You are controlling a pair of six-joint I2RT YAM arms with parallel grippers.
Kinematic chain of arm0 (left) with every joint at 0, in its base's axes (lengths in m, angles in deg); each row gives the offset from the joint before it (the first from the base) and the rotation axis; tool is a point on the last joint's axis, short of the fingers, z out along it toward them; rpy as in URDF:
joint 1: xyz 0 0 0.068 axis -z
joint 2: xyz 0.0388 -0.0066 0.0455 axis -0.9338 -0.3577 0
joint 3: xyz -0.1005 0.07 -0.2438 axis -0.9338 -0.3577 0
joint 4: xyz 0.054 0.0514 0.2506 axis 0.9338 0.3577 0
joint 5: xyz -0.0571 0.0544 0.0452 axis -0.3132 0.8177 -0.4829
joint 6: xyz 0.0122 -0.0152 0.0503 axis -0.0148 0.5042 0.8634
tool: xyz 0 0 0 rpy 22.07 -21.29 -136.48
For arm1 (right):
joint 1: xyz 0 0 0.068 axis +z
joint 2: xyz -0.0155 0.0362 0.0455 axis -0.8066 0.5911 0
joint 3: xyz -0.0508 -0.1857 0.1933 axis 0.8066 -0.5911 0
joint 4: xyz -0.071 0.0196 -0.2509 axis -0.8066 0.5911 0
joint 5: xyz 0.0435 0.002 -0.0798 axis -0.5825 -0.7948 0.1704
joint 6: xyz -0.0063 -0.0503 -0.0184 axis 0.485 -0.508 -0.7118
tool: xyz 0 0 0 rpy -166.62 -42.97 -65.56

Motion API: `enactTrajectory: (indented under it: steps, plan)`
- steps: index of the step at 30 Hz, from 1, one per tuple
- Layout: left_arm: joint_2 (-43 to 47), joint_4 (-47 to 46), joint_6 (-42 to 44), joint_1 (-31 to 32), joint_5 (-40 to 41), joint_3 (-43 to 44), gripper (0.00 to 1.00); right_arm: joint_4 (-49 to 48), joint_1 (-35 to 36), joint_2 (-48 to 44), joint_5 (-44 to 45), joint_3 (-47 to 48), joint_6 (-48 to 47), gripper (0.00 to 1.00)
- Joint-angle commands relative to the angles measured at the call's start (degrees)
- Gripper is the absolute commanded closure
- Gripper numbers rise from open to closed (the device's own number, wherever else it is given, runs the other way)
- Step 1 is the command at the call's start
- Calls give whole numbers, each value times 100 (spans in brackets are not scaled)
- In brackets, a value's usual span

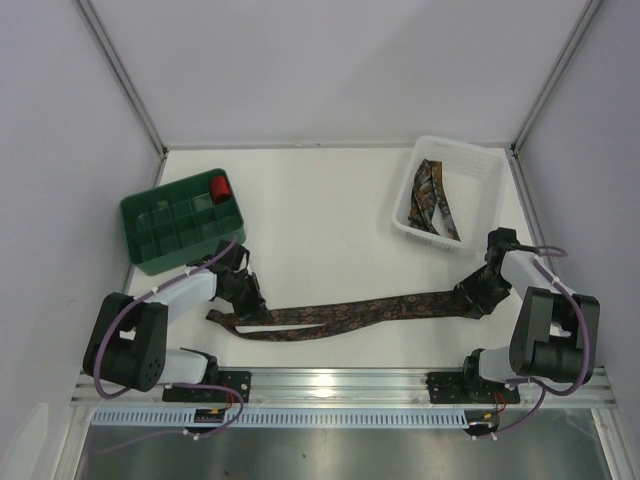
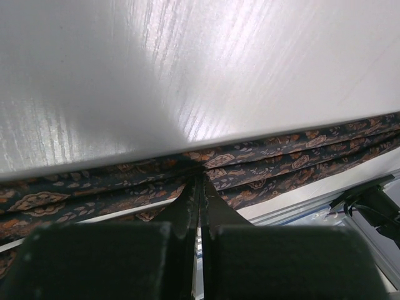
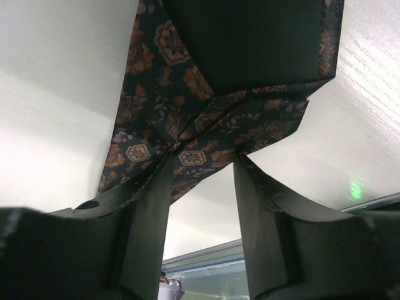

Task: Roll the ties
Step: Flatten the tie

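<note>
Tie point(image 1: 360, 312), dark fabric with orange-brown pattern, lies doubled across the table point(image 1: 320, 200), left jaws clamped on it, right jaws apart at its other end. A second tie point(image 1: 432, 200) lies in a white slatted basket point(image 1: 480, 185); a red roll point(image 1: 220, 186) sits in a green compartment tray point(image 1: 150, 245).

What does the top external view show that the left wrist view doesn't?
Top external only: the green tray with a red roll, the white basket holding more ties, and the right end effector at the far end of the stretched tie. Left wrist only: the left end effector shut on that tie's edge, seen close up. Both: the patterned tie on the white table.
</note>
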Motion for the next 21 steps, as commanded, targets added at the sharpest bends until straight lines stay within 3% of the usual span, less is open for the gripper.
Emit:
enactTrajectory:
  steps: [1, 5, 12, 21]
  plan:
    - [-64, -149, -44, 24, 97, 159, 99, -183, 17, 194, 129, -23, 142, 53]
    - [-116, -88, 0, 24, 167, 185, 99, -297, 26, 379, 147, -41, 239, 56]
    - [-151, -34, 62, 24, 246, 185, 100, -122, 35, 274, 261, -23, 336, 71]
    - [-327, -87, 88, 24, 229, 247, 100, 607, 70, -403, 446, 117, 529, 74]
